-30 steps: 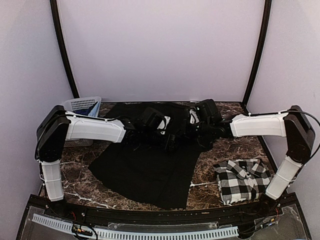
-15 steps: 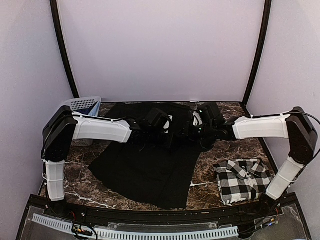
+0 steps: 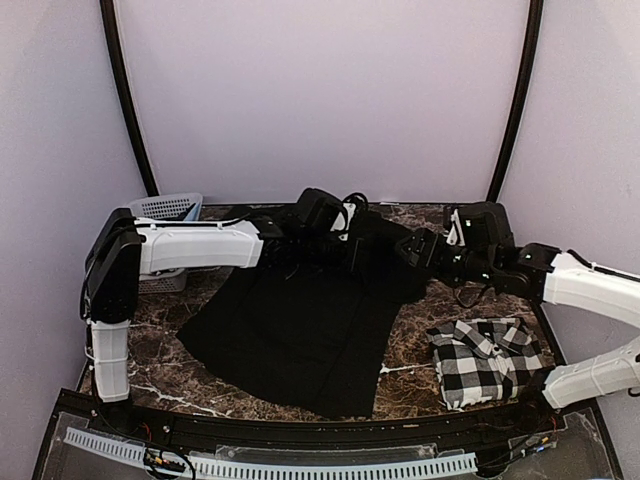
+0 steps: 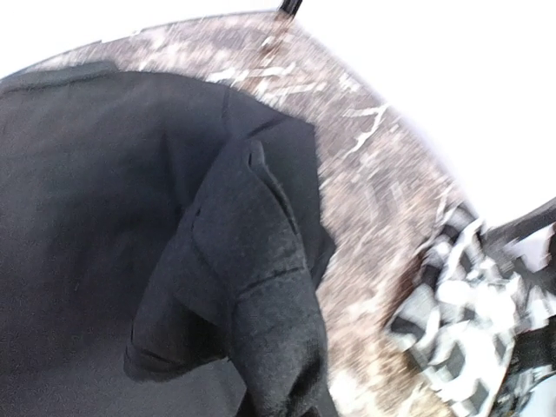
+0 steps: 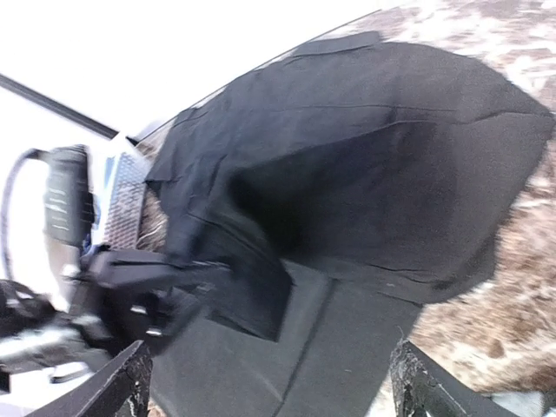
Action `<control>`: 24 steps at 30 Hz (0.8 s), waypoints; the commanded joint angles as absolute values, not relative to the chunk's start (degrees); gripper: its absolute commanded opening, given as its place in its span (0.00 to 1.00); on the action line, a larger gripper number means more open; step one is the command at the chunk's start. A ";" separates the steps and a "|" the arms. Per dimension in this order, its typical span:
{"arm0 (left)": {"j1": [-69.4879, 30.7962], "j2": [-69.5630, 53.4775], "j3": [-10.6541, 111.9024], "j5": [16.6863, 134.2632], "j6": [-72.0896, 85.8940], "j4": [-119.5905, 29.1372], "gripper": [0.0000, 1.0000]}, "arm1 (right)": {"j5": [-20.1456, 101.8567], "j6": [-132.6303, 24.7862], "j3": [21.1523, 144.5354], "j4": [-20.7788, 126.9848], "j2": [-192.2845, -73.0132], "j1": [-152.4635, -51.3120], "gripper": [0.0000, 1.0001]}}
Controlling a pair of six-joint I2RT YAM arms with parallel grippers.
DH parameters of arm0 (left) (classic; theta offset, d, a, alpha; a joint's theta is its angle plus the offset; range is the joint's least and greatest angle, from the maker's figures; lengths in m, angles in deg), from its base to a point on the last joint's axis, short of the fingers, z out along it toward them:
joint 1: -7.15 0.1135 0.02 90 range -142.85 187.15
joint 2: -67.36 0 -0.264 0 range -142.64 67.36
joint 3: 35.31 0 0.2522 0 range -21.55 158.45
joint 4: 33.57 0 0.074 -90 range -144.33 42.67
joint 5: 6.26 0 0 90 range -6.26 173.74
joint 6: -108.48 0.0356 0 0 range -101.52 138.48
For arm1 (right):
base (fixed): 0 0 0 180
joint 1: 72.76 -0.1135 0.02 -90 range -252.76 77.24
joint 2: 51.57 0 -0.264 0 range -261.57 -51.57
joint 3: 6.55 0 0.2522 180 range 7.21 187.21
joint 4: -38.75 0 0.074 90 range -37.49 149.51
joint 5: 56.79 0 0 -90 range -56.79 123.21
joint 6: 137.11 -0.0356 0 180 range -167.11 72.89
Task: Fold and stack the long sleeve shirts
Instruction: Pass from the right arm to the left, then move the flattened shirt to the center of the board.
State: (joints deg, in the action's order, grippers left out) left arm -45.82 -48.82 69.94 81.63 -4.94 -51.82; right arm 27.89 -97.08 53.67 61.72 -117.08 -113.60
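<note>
The plain black long sleeve shirt lies spread over the middle of the table. My left gripper is shut on a fold of it near the back edge and holds that fold up. In the left wrist view the pinched black cloth hangs over the jaws and hides them. My right gripper is open, its fingertips far apart with nothing between them. It hovers just off the shirt's right side. The checked long sleeve shirt lies folded at the front right.
A white lattice basket stands at the back left corner, behind the left arm. Bare marble table shows between the two shirts. Walls close off the table at the back and sides.
The left gripper shut on the black shirt's fold and lifted it toward the back. The right gripper let go of the cloth, opened wide and drew back to the right.
</note>
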 commanded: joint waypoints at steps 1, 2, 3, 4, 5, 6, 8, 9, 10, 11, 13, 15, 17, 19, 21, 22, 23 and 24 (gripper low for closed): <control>-44.98 -49.56 73.18 76.92 -7.26 -48.57 0.00 | 20.94 -97.50 53.38 70.55 -114.10 -113.45 0.93; -44.97 -50.64 73.50 76.30 -7.84 -47.77 0.00 | 20.20 -98.27 52.86 71.66 -112.62 -113.41 0.94; -44.94 -51.09 73.80 75.68 -8.08 -46.67 0.00 | 19.17 -99.11 51.87 72.33 -110.69 -113.45 0.94; -44.96 -51.94 73.81 75.49 -8.44 -44.97 0.00 | 18.48 -100.34 50.81 72.49 -108.39 -113.45 0.95; -44.92 -52.28 73.81 75.32 -8.56 -44.35 0.00 | 17.73 -101.56 49.83 72.91 -106.16 -113.43 0.96; -44.94 -52.94 73.86 75.27 -8.93 -43.46 0.00 | 16.88 -102.62 49.15 73.61 -103.69 -113.45 0.98; -44.94 -53.84 74.16 75.22 -9.06 -42.34 0.00 | 14.63 -103.98 48.71 76.21 -99.44 -113.40 0.99; -44.96 -54.14 74.43 75.17 -9.09 -41.94 0.00 | 13.52 -104.58 49.37 78.21 -97.29 -113.37 0.99; -44.96 -54.75 74.65 75.15 -8.87 -41.35 0.00 | 12.72 -104.92 50.18 80.29 -96.03 -113.32 0.99; -44.94 -55.04 75.41 75.35 -8.68 -41.17 0.00 | 12.20 -104.83 51.11 81.76 -95.18 -113.36 0.99; -44.92 -55.77 76.74 76.06 -8.24 -41.31 0.00 | 10.96 -104.16 52.64 83.88 -94.40 -113.28 0.99; -44.81 -55.81 77.35 75.37 -8.57 -41.50 0.00 | 9.92 -102.21 53.76 84.08 -95.02 -113.28 0.99; -44.54 -55.91 78.54 74.53 -8.94 -42.73 0.00 | 10.31 -101.42 54.32 83.02 -96.49 -113.19 0.99; -44.12 -55.89 79.38 71.87 -9.50 -44.19 0.00 | 11.36 -100.47 55.24 82.44 -98.42 -113.19 0.99; -43.56 -56.56 80.86 69.06 -10.40 -46.25 0.00 | 11.28 -99.65 55.96 82.92 -99.93 -113.19 0.99; -43.34 -57.00 83.31 68.22 -10.50 -47.89 0.00 | 11.31 -99.15 55.94 82.80 -100.16 -113.19 0.99; -42.85 -58.14 85.02 67.00 -10.65 -51.47 0.00 | 11.22 -98.65 55.68 82.44 -100.18 -113.19 0.99; -42.68 -58.63 88.46 66.67 -10.72 -53.22 0.00 | 10.48 -98.71 55.19 82.22 -99.88 -113.19 0.99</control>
State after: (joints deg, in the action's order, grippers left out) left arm -44.20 -57.73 80.52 71.75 -9.48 -46.20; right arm 12.35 -100.86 54.41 82.55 -99.99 -113.47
